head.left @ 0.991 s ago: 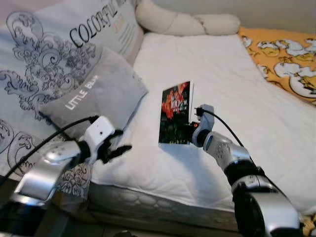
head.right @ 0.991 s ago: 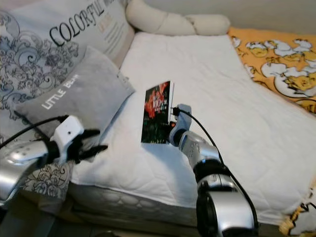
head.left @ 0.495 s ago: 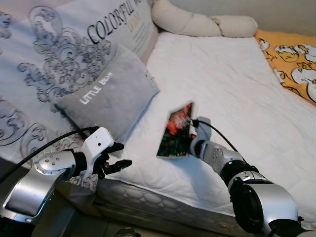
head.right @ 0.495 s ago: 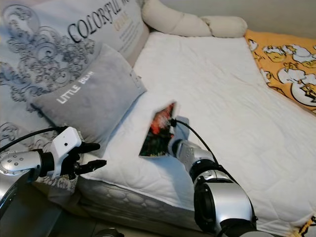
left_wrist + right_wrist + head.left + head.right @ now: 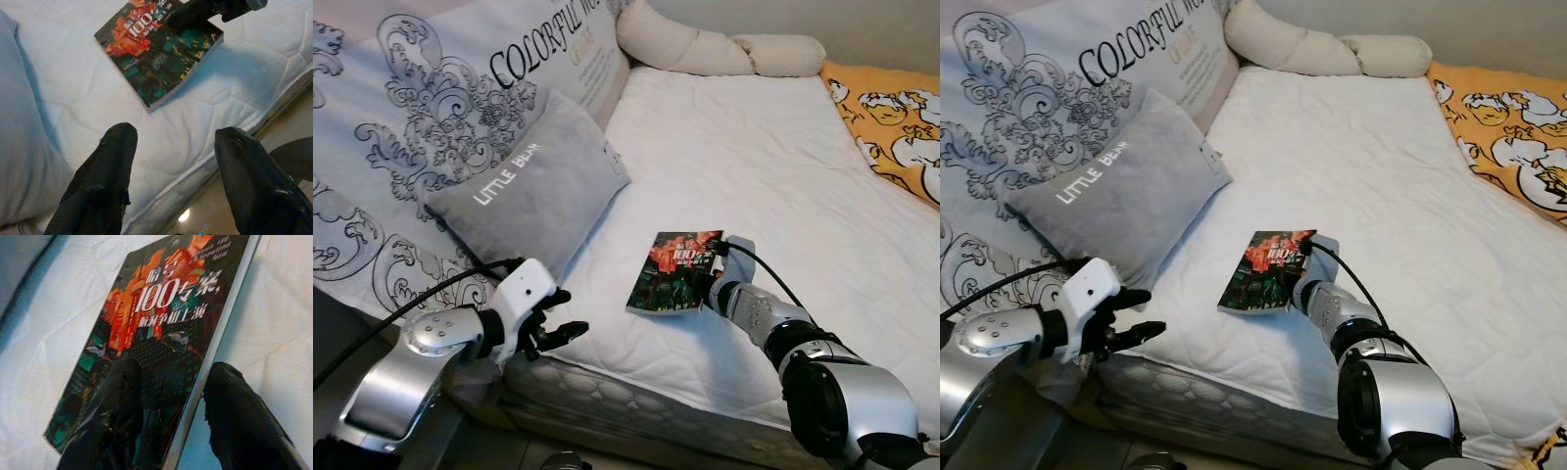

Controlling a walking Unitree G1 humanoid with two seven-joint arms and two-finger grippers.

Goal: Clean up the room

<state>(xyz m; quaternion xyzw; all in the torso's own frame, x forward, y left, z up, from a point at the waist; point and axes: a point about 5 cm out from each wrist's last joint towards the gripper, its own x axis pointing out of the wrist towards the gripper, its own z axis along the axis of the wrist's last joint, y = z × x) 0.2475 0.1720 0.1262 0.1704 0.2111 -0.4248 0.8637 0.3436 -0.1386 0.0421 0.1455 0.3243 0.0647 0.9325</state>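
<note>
A paperback book [image 5: 675, 272] with a dark, red-and-teal cover is tilted over the white mattress [image 5: 744, 166], close to its front edge. My right gripper [image 5: 713, 270] is at the book's right edge and stands open. In the right wrist view one finger [image 5: 117, 396] lies over the cover of the book [image 5: 161, 333], and the other finger [image 5: 234, 401] sits beside the spine above the sheet. My left gripper [image 5: 563, 328] hovers open at the mattress's front left corner, apart from the book [image 5: 159, 49] and holding nothing.
A grey "LITTLE BEAR" cushion [image 5: 529, 191] leans against a large patterned pillow [image 5: 440, 108] on the left. A cream bolster [image 5: 705, 44] lies at the head of the bed, and an orange duck-print blanket [image 5: 891, 117] is at the right. Floor [image 5: 244, 196] shows below the mattress edge.
The book went from upright in my right gripper to tilted, and now leans lower over the mattress with the fingers spread. The camera shifted, and my left arm drifted slightly right.
</note>
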